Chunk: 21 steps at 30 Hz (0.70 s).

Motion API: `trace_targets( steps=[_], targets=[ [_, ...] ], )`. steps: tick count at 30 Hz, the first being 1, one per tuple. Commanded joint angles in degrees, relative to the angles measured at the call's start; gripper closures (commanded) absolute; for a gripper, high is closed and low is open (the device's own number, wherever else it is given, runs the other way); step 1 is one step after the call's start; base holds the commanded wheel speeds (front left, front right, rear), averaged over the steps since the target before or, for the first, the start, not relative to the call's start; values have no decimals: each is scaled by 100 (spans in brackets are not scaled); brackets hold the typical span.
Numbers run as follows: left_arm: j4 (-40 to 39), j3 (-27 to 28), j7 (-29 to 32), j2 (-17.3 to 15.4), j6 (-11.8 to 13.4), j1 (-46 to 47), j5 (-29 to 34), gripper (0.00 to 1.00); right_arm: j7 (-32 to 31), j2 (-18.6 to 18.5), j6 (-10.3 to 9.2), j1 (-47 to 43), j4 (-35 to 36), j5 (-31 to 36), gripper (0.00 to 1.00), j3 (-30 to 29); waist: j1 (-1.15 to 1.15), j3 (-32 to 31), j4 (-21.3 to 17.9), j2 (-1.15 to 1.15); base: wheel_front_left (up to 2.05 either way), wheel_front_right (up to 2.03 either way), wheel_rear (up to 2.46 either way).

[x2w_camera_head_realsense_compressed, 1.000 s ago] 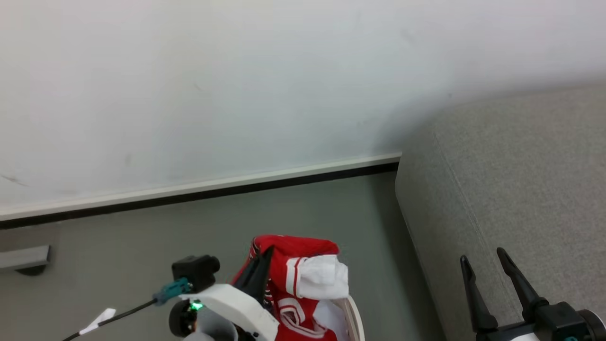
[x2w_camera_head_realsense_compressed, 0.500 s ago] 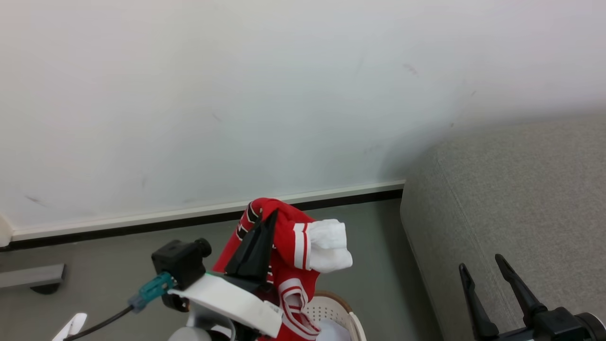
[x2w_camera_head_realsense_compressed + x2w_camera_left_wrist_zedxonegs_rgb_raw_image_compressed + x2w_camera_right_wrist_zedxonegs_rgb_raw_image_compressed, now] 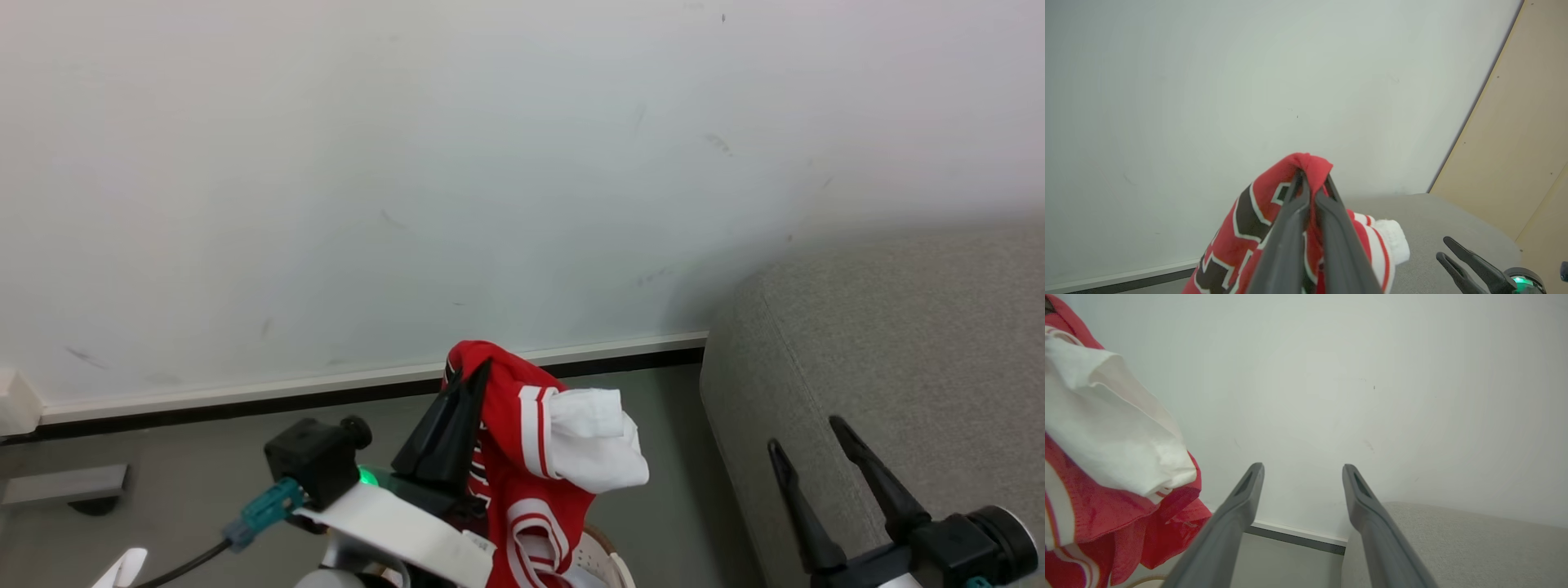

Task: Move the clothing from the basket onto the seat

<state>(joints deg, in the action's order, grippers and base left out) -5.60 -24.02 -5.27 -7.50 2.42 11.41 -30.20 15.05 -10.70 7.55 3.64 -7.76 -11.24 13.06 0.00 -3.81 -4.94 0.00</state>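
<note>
Red-and-white jersey (image 3: 531, 465), pinched in left gripper (image 3: 471, 371), hangs above basket (image 3: 608, 557), presumably bound for seat (image 3: 898, 343); right gripper (image 3: 802, 434) splayed, empty.

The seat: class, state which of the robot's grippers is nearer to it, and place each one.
Right. The right gripper is open at the near edge of the seat; the left gripper, shut on the clothing, is off to its left above the basket.

Red clothing (image 3: 500, 412), white stripes, black lettering; grey seat (image 3: 898, 343).
</note>
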Motion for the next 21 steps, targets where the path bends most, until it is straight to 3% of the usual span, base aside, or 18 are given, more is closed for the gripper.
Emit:
trace_targets(
  steps=[1, 13, 21],
  targets=[
    [-47, 3, -4, -23, 14, -45, 25, 100, 19, -78, -12, 87, 48, -118, 0, 94, 0, 1, 6, 0, 0, 0, 0],
    [-267, -174, 173, -56, -26, -37, 3, 100, 19, -1239, -12, 1296, 445, -879, 0, 2063, 0, 22, 50, 0, 0, 0, 0],
    [-163, -424, 338, -88, -150, 140, 74, 100, 7, -1707, -12, 2308, 370, -1547, 0, 3472, 0, 57, 106, 0, 0, 0, 0]
  ],
)
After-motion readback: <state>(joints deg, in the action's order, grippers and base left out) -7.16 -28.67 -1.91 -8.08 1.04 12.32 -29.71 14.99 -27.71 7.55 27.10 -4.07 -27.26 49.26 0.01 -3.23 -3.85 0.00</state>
